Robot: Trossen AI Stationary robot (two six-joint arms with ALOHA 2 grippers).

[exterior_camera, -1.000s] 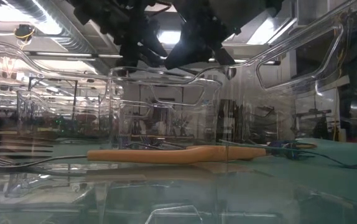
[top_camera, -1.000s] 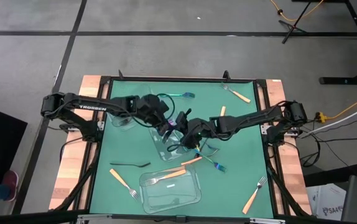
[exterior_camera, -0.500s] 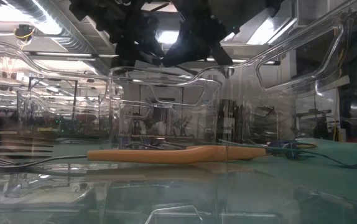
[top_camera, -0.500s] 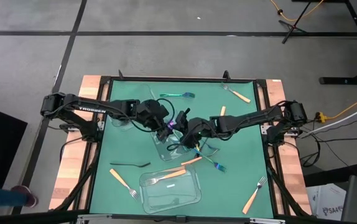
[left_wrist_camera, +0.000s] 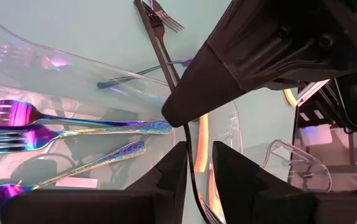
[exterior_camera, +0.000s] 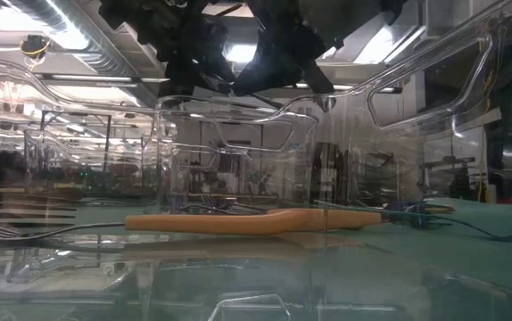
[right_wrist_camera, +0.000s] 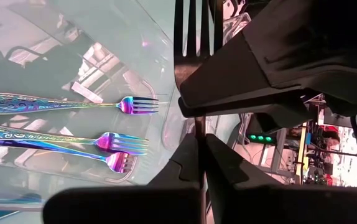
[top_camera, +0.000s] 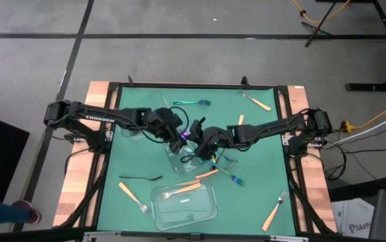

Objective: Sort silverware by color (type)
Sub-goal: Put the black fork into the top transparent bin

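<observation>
2 grippers are nose to nose over the middle clear container [top_camera: 177, 161], and I'm watching 1 black fork [right_wrist_camera: 197, 28] strung between them. My right gripper [right_wrist_camera: 200, 140] is clamped fully closed on the fork's thin handle, tines pointing away from it toward the left arm. My left gripper [left_wrist_camera: 198, 149] faces it from the other side. Its fingers [left_wrist_camera: 166, 171] stand a little apart, with the handle running through the gap, close against 1 finger. I can't make out a real pinch there.

Right below both tools, 3 iridescent forks [left_wrist_camera: 73, 127] lie side by side on the container's floor. Beyond the left gripper's tip, on the green mat, there's another dark fork [left_wrist_camera: 160, 25].

From above, orange-handled forks [top_camera: 129, 193] are scattered well out from both grippers, 1 of them inside the big container [top_camera: 210, 212].
</observation>
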